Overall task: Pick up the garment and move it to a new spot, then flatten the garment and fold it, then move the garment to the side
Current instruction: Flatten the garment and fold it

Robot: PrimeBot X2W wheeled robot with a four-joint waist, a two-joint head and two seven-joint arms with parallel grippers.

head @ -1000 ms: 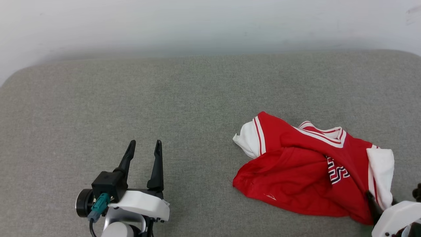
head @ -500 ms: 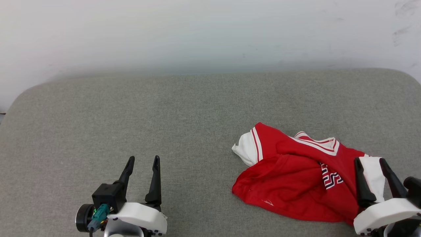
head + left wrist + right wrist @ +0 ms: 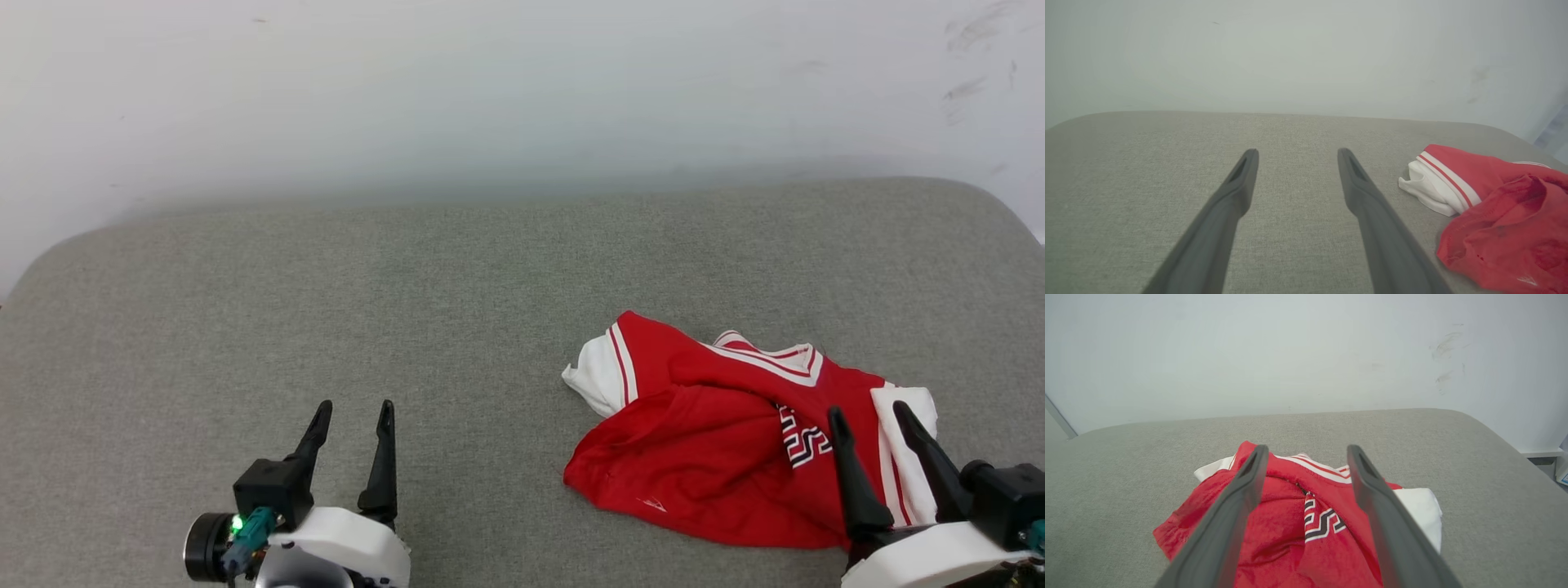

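A pale wall, scuffed with a few dark marks at its far right, stands behind a grey, cloth-covered worktop with rounded corners. A bright red jersey lies crumpled on the near right part of the worktop, bunched and folded over itself. One white sleeve with red stripes sticks out on its left side and a second white sleeve sits on its right. A red-and-white striped collar runs along its far edge, and part of the black-and-white striped chest lettering shows between folds. The left gripper hangs over bare worktop at the near left, well apart from the jersey. Its two dark fingers are spread apart and point toward the wall with nothing between them. In the left wrist view the same gap shows only grey cloth, and the jersey lies off to the right. The right gripper is at the near right, its fingers also parted and empty, reaching over the right half of the jersey. In the right wrist view they frame the lettering and collar of the jersey. They do not touch the fabric.
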